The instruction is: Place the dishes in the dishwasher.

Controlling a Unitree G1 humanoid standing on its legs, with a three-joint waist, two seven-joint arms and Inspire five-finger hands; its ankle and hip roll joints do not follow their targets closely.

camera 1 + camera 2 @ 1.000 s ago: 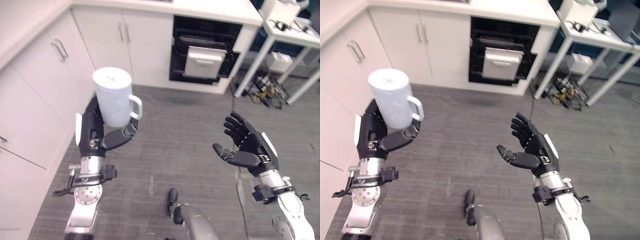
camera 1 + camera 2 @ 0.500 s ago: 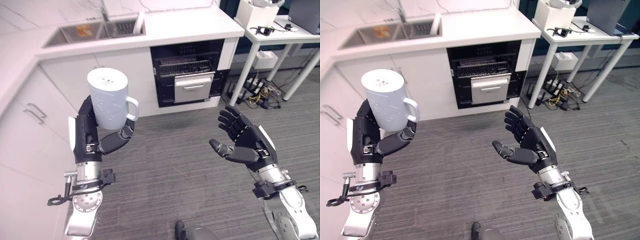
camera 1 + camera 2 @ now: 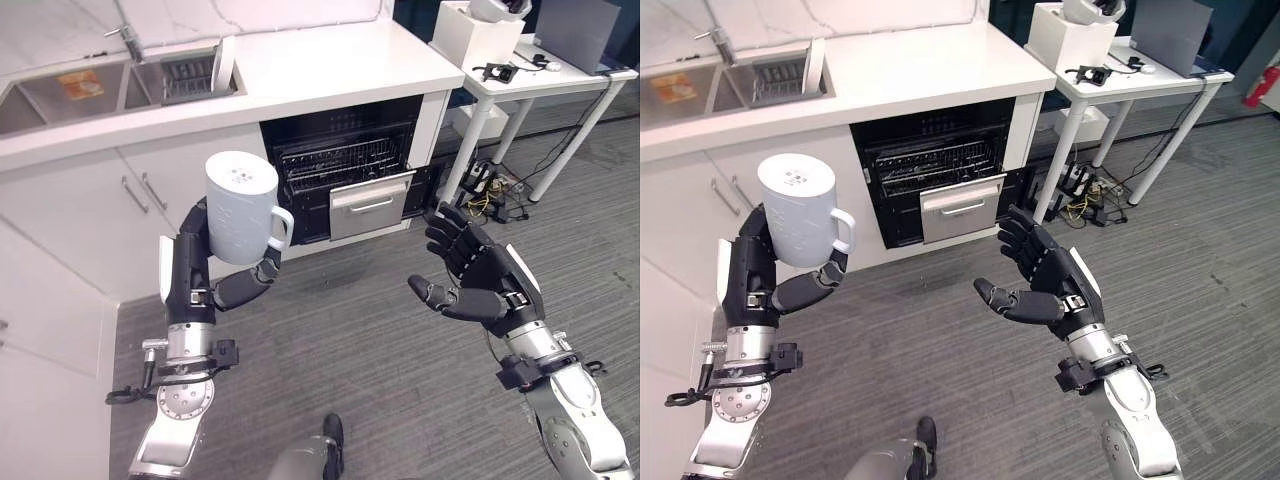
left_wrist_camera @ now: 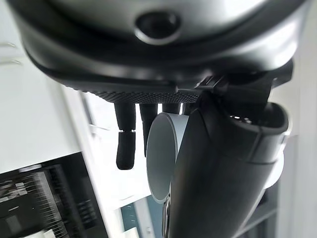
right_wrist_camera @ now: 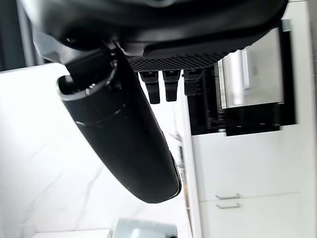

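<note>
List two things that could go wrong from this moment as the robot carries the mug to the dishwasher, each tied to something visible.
1. The left hand grips the white mug upside down by its body, high above the floor; a slip would likely drop it.
2. The dishwasher rack sits inside a dark opening, and the right hand is open and empty, away from the mug, so it may not steady it if it knocks the frame.

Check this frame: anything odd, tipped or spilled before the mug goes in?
Nothing looks spilled or damaged. One oddity: the left hand holds the white mug upside down, base up, handle toward the right hand, which is open and holds nothing. The dishwasher under the counter stands open, rack showing.
</note>
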